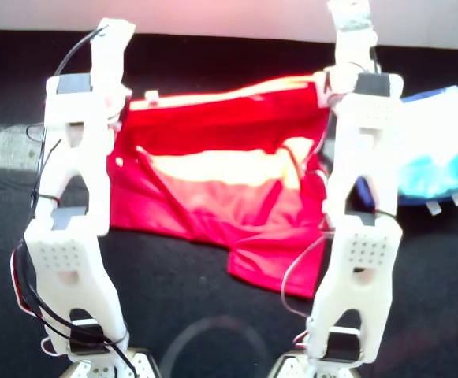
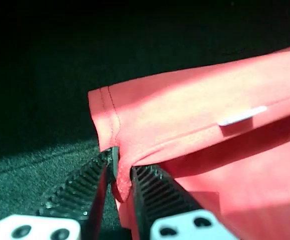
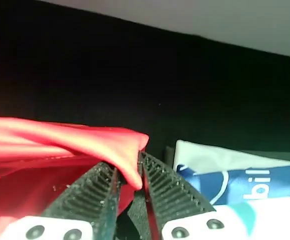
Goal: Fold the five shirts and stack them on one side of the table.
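A red fabric shirt [image 1: 221,189] lies spread and partly folded across the middle of the black cloth-covered table [image 1: 173,291] in the high view. The left gripper [image 2: 122,167] is pinching its stitched hem corner at the upper left of the garment, and the right gripper [image 3: 130,166] is pinching a bunched fold at the upper right corner. A stack of folded white and blue shirts [image 1: 441,150] sits just beside it, at the right edge.

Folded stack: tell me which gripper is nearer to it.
Right. The right gripper pinches a corner of the red shirt just beside the stack; the left gripper pinches the opposite corner, across the shirt from the stack.
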Robot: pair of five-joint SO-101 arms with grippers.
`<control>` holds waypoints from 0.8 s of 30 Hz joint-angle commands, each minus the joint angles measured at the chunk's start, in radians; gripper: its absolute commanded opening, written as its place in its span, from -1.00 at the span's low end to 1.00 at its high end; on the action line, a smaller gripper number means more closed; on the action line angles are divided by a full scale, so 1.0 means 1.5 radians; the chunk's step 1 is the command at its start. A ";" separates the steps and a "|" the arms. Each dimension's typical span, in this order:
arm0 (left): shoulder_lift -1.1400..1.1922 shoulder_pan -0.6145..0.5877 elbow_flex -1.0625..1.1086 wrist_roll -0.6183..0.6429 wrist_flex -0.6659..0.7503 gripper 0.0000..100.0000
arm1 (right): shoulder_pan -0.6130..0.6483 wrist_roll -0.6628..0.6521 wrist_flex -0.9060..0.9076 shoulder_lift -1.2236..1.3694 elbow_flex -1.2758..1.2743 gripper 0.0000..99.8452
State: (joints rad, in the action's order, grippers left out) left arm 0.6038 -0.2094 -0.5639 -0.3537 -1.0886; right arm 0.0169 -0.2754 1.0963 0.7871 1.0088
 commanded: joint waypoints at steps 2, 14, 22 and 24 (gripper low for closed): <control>-0.040 -0.010 -0.027 0.050 0.058 -0.98 | -0.020 -0.001 -0.081 0.007 0.007 -0.99; 0.007 -0.009 -0.028 0.143 0.093 -0.98 | 0.052 -0.002 0.213 0.014 0.085 -0.99; 0.086 -0.010 -0.028 0.143 0.076 -0.98 | 0.052 -0.001 0.251 0.063 0.032 -0.99; 0.086 -0.010 -0.029 0.142 0.060 -0.98 | 0.052 -0.001 0.277 0.086 0.031 -0.99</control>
State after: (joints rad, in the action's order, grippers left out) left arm 0.7465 -0.2110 -0.5639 -0.1450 -0.9766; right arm 0.0905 -0.2754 1.4722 0.9068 1.0564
